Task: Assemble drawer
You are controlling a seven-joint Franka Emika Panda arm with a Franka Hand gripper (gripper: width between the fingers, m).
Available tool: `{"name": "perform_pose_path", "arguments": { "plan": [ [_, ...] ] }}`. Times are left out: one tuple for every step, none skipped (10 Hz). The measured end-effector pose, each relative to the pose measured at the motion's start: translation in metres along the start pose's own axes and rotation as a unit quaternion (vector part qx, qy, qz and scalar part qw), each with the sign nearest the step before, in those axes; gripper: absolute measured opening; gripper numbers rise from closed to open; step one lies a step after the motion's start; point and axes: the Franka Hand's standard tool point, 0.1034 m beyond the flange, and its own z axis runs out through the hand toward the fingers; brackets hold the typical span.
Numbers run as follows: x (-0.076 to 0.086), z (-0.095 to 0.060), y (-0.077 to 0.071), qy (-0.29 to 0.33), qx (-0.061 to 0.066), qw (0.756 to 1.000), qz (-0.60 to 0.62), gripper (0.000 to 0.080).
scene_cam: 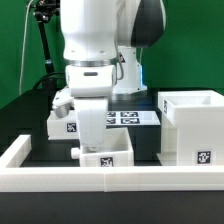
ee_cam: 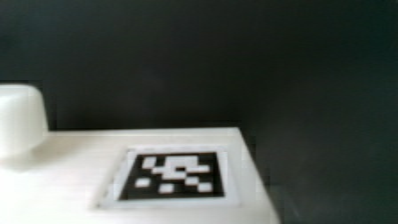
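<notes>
Item: drawer kit, white plastic, in three loose parts on a dark table [scene_cam: 28, 125], none joined yet.

- Small tray [scene_cam: 108, 157], open top up, tagged face toward the low white border wall [scene_cam: 50, 180]. It sits just behind that wall.
- Gripper [scene_cam: 88, 140]: comes straight down at the tray's edge on the exterior view's left. Jaws are clenched almost together. Whether a thin tray wall is pinched between them, or they merely press against it, I cannot tell. The wrist view shows the tray's white knob [ee_cam: 18, 120] beside a flat white face bearing a square tag [ee_cam: 173, 175], close under the camera.
- Housing [scene_cam: 195, 125]: tall and boxy, to the exterior view's right of the tray, apart from it with bare table between. Its hollow side appears to face upward.
- Second tray [scene_cam: 62, 118]: behind the arm on the exterior view's left, partly hidden.
- Marker board [scene_cam: 128, 117]: flat, farther back, between the second tray and the housing.

Bearing for the coming move, as I judge it: the tray must travel toward the exterior view's right to meet the housing. Its long axis is not clear from here. The surface looks smooth and suited to sliding. The lane is open, with the border wall close alongside.
</notes>
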Motion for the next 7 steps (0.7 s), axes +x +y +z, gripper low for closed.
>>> {"name": "perform_pose_path", "arguments": {
  "plan": [
    [0.0083,-0.0014,0.0038,0.002,0.0,1.0,0.003,0.0042],
    [0.0132,-0.0017,0.0041,0.004,0.0,1.0,0.0,0.0042],
    [0.0119,-0.001,0.0034,0.004,0.001,1.0,0.001,0.0042],
    [0.0113,-0.0008,0.003,0.004,0.001,1.0,0.001,0.0042],
    [0.0113,-0.0006,0.0027,0.004,0.002,1.0,0.002,0.0042],
    [0.0105,-0.0001,0.0025,0.004,-0.002,1.0,0.0,0.0042],
    [0.0087,0.0015,0.0025,0.003,-0.023,1.0,-0.007,0.0042]
  ]
}}
